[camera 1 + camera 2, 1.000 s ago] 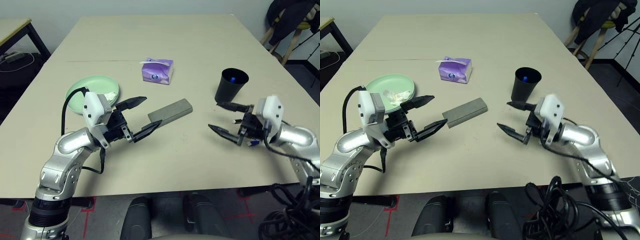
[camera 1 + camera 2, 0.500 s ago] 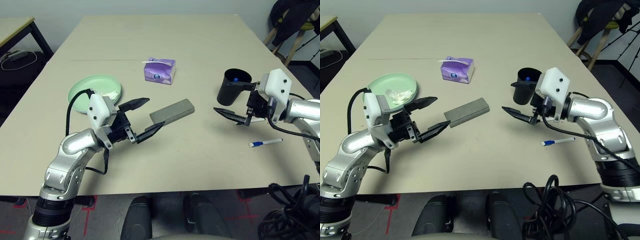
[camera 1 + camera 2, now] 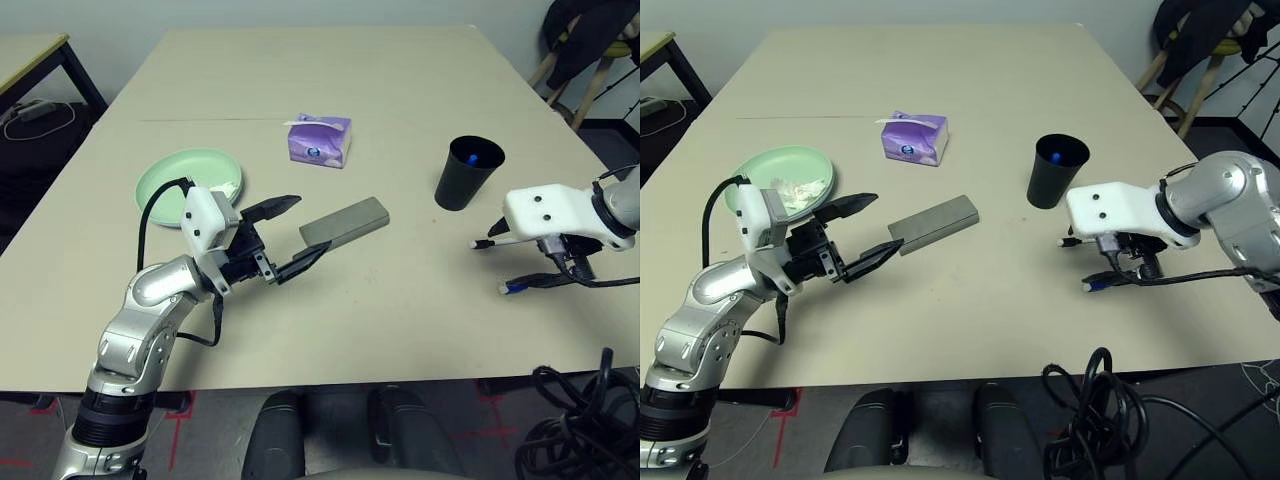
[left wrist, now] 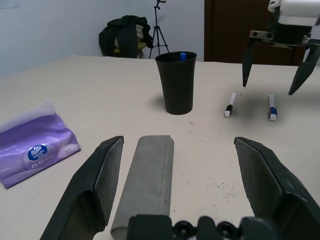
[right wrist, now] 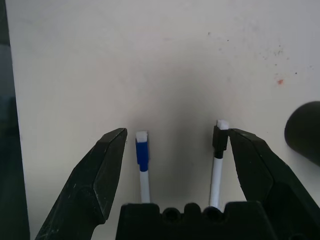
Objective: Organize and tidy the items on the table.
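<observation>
My left gripper (image 3: 303, 228) hovers open just left of the grey glasses case (image 3: 342, 222), whose near end lies by its fingertips. My right gripper (image 5: 176, 134) points straight down at the table (image 3: 350, 70), open, with two white pens side by side between its fingers: one blue-capped (image 5: 142, 160), one black-capped (image 5: 217, 150). The black cup (image 3: 466, 173) stands behind them with a blue-tipped pen (image 3: 470, 158) inside. The purple tissue box (image 3: 319, 139) sits mid-table. A crumpled tissue (image 3: 222, 188) lies on the mint green plate (image 3: 165, 180) at the left.
A smaller black-legged table (image 3: 30, 55) stands off the far left corner. A chair draped with dark clothing (image 3: 590, 40) is beyond the far right corner. Cables (image 3: 580, 420) hang below the table's near right edge.
My right gripper has swung from beside the black cup toward the near right and turned downward over the two pens. The left gripper has stayed by the case.
</observation>
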`<move>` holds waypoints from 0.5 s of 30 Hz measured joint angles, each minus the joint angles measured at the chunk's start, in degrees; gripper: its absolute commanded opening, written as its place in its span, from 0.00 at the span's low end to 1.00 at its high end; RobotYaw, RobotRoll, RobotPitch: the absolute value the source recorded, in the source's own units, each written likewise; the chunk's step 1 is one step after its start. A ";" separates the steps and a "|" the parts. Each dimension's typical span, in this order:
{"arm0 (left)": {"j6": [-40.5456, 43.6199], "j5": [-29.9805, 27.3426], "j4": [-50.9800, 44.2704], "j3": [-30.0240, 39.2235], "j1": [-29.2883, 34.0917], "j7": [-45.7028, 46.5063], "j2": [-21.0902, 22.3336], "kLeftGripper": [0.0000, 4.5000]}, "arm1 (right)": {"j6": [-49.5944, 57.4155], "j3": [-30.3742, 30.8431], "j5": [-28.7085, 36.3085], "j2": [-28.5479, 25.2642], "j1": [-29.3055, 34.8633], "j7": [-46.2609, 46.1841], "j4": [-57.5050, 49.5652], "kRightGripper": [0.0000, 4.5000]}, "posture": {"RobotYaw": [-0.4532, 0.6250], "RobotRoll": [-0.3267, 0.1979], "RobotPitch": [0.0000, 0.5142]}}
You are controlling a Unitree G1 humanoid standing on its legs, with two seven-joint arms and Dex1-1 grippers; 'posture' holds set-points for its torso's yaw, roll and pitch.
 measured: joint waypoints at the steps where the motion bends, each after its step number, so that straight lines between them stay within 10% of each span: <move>1: 0.00 0.00 0.00 -0.04 0.00 0.00 0.00 1.00 | -1.50 0.14 -0.71 0.50 -0.32 0.32 0.62 1.00 | 0.46 0.62 0.23; 15: -0.01 0.06 0.06 -0.76 -0.99 0.88 -0.29 1.00 | -9.58 11.63 -5.73 1.93 -9.32 3.30 7.39 1.00 | 0.46 0.62 0.26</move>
